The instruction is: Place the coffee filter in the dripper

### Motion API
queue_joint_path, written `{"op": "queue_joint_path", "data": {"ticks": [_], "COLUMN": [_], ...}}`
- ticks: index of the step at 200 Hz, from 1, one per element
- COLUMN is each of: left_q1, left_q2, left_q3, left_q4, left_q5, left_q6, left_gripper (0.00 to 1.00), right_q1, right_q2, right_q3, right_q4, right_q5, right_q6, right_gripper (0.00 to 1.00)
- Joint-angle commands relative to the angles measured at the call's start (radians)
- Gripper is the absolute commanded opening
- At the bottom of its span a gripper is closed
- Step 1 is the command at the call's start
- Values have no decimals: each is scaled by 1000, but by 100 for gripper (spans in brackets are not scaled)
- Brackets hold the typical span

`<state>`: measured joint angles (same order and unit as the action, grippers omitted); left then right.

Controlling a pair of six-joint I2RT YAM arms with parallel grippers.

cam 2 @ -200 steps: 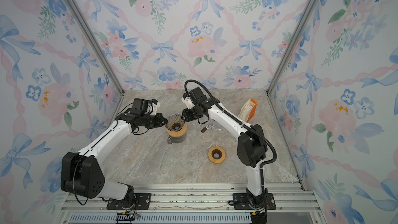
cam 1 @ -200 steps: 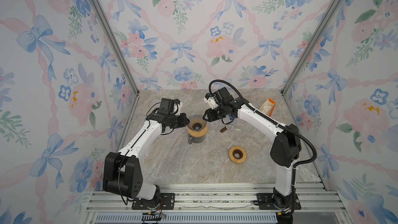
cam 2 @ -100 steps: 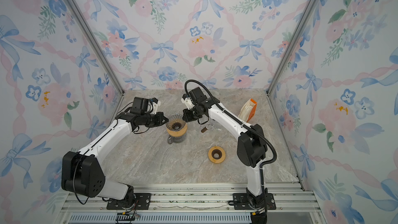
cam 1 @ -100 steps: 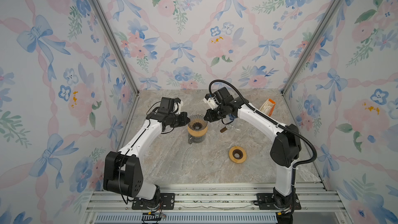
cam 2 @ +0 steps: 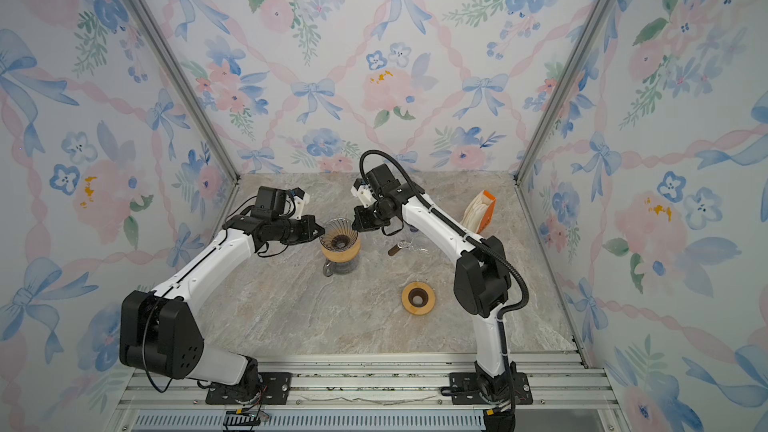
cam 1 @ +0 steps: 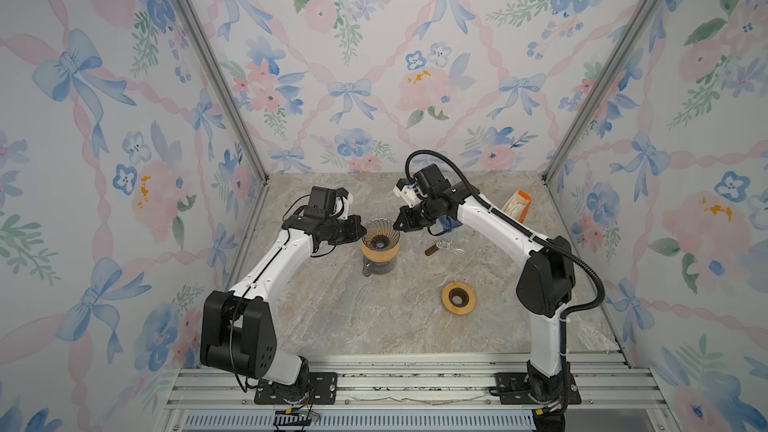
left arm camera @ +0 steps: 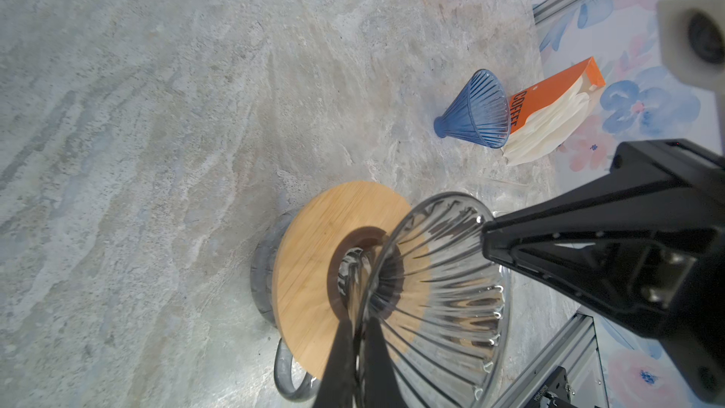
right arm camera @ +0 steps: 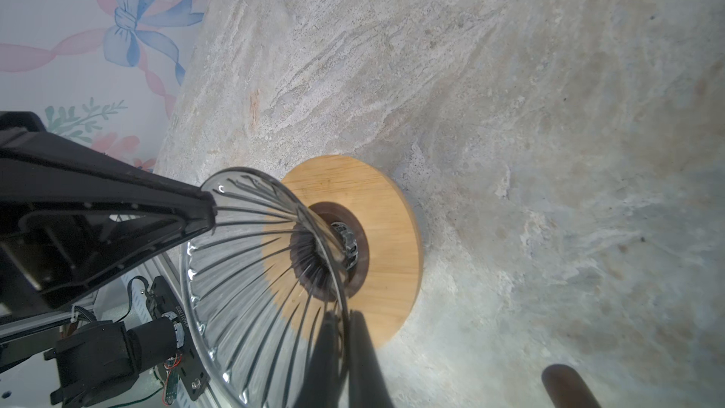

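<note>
The left end effector (cam 1: 362, 231) and right end effector (cam 1: 397, 226) pinch the clear glass dripper (cam 1: 380, 238); the white paper filters (cam 1: 514, 204) lie far right, nearer the right arm.

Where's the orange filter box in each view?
Top view: orange filter box far right, by the wall.
Top view: same spot.
Left wrist: just beyond the blue cone, box at.
Right wrist: not in it.
Shared landmark: glass dripper, in all four.

top views: looking down from afar, sharing whole table (cam 1: 374, 317) | wrist views: looking close past jaws, sharing dripper (left arm camera: 451, 308)
</note>
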<state>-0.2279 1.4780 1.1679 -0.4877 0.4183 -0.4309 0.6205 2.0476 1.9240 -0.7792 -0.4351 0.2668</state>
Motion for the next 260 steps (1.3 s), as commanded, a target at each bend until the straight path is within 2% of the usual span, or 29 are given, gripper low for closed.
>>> {"op": "queue_joint_path", "data": {"ticks": [1,87,174,221,260], "left_q1": [3,12,13,14,15], "left_q2": [32,77,67,68,74], "left_q3": [14,8,-46,-92,-79], "left_q4": [-18,-18,-18,-18,-18], "left_q5": [-36,-31,-63,-95,-90], "left_q6": [10,20,49,51,51], "left_gripper": [1,1,0,0,0], "right_q1": [-5,-10,-7,5,1], "right_q2": [42,132,43,43,68], "right_q3": [31,126,-100,-89,-37], "right_q4": [-78,-196,-2,-20,-71], "right_q5": [8,37,52,91,74], "right_q6": [15,35,34,-9,-17], "right_gripper": [0,0,0,1,4]}}
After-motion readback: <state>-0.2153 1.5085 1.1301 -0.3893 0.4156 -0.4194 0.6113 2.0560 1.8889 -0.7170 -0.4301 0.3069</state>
